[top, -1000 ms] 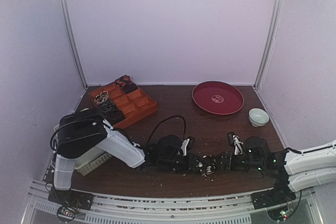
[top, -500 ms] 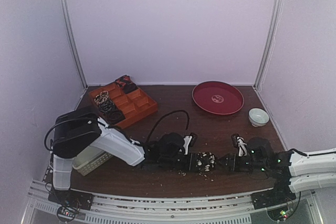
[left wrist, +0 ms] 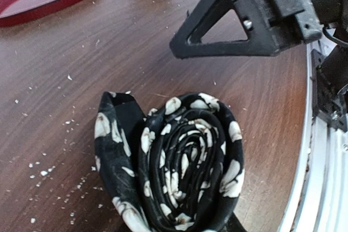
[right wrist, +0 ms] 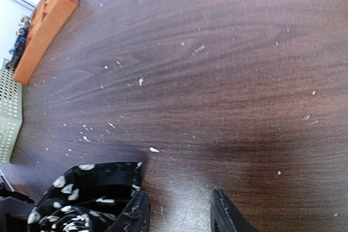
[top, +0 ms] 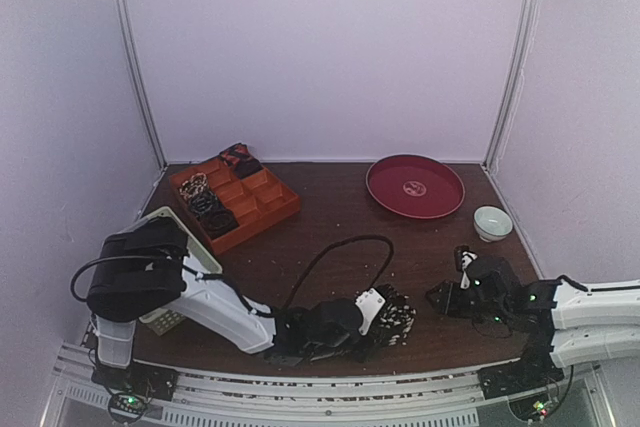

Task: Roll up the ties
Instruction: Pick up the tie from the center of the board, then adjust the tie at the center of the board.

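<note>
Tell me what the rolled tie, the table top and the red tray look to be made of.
The rolled tie: soft woven fabric, slight sheen, black with white floral print; it coils in limp layers.
The table top: dark wood or wood-look laminate, smooth; streaky grain shows.
The red tray: probably lacquered plastic or wood, glossy; light glints along its rim.

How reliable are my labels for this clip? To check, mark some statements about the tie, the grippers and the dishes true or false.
1. The rolled tie sits in the left gripper. True.
2. The right gripper clamps the tie. False: its fingers stand apart, with only the table showing between them.
3. A white bowl stands beside the red plate. True.
4. A tie lies on the red plate. False: none does; the other ties sit in the orange tray.
</note>
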Tool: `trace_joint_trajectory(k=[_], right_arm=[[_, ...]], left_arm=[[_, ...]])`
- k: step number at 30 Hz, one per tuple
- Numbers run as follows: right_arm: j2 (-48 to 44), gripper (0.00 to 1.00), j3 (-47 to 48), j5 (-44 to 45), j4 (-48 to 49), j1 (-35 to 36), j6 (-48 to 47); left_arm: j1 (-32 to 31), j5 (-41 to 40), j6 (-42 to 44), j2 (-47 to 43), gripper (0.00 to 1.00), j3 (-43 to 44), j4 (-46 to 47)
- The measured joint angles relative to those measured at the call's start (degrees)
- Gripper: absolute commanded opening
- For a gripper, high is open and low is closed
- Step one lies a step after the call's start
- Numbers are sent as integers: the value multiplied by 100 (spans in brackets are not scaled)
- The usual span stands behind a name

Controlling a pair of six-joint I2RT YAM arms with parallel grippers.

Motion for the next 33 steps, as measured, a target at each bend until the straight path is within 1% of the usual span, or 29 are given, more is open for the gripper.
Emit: trace_joint_trajectory(k=[5, 10, 17, 25, 33], right_arm=[[529, 38, 2, -254, 267, -181, 96], [772, 38, 0, -481, 566, -221, 157], [1080, 38, -13, -796, 1080, -227, 164], [1781, 36, 111, -802, 1456, -345, 98], [2444, 35, 297, -863, 2096, -426, -131]], left_arm=[[-103, -599, 393, 0, 30, -2, 4], [-107, -1141, 623, 74, 30, 11, 125], [-107, -1486, 881, 603, 30, 348, 516], [-105, -1534, 1029, 955, 37, 549, 940], [-35, -1300, 1178, 1067, 52, 619, 1049]])
